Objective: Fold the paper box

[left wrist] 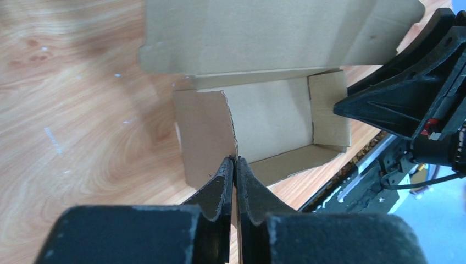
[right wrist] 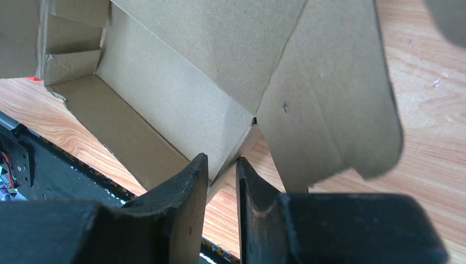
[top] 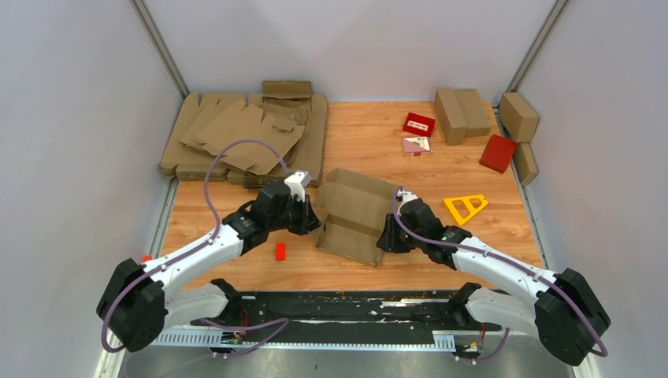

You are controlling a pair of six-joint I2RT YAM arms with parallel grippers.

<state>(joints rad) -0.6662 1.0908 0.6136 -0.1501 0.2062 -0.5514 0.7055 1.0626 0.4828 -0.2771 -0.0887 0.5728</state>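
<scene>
Centre of counter (top: 354, 138) | half-formed plain brown cardboard box (top: 358, 214) between both arms, long axis arm-to-arm | left end effector (left wrist: 235, 162) pinched shut on left wall | right end effector (right wrist: 221, 168) straddles right wall edge, grip unclear

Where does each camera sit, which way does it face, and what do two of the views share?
Top external: above and behind the arms, looking down at the table; both arms show, left gripper and right gripper at the paper box.
Left wrist: on the left arm, looking along its shut fingers, pinched on a box flap; the right gripper shows opposite.
Right wrist: on the right arm, looking along its fingers, which straddle a box wall.
Shared: both wrist views look into the same open box from opposite sides.
</scene>
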